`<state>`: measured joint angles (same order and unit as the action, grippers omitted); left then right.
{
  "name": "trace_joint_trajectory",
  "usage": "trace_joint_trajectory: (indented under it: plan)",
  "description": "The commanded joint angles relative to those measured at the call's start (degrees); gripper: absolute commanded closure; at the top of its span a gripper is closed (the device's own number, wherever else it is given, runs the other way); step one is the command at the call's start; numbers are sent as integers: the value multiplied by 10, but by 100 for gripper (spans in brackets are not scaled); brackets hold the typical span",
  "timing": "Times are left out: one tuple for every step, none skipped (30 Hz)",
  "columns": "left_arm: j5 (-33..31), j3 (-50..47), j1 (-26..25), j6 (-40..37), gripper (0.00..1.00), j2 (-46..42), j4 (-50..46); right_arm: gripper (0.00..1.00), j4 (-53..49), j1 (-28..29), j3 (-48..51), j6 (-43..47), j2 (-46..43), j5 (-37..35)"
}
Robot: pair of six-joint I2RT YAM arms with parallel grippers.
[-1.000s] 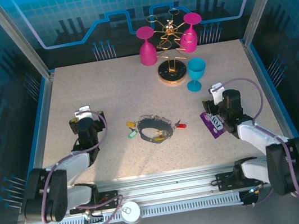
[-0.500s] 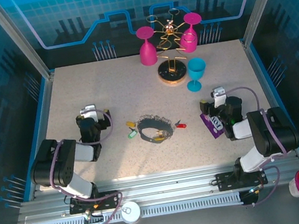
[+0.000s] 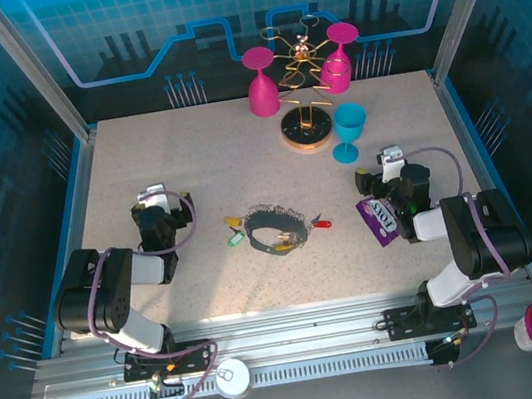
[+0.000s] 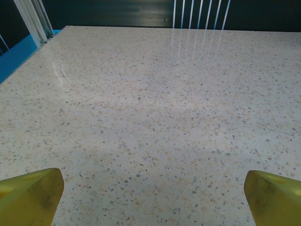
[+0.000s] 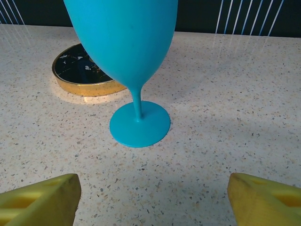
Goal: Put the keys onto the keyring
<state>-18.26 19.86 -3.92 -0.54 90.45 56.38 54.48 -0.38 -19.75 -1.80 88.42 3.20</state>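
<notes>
The left hand (image 3: 152, 199) and right hand (image 3: 387, 162) gaped empty either side of the keyring (image 3: 275, 226); keys (image 3: 234, 231) lay loose on the worktop (image 3: 188, 151), seemingly unthreaded; next, a precise pinch on one.

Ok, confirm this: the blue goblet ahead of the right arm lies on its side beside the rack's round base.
Wrong: the blue goblet stands upright on its foot, beside the rack's round base, as the right wrist view shows.
</notes>
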Motion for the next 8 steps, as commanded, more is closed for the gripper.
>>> trace_joint_trajectory:
  plan:
    - [29, 15, 13, 15, 1, -11, -17, 16, 5, 2, -8, -6, -4, -11]
    - [30, 16, 13, 15, 1, -11, -19, 14, 3, 3, -9, -6, -4, -12]
    - [30, 17, 14, 15, 1, -11, -19, 12, 2, 3, -11, -6, -4, -13]
    - [32, 16, 15, 16, 1, -12, -20, 11, 2, 3, -10, -7, -4, -13]
    - [32, 16, 15, 16, 1, -12, -19, 10, 3, 3, -10, -7, -4, -12]
    - [32, 15, 15, 16, 1, -12, -18, 9, 2, 3, -10, -6, -4, -12]
    - [33, 13, 15, 15, 1, -12, -14, 5, 2, 3, -10, -6, -4, -12]
    - [32, 12, 15, 15, 1, -11, -14, 0, 2, 3, -10, -7, -4, -12]
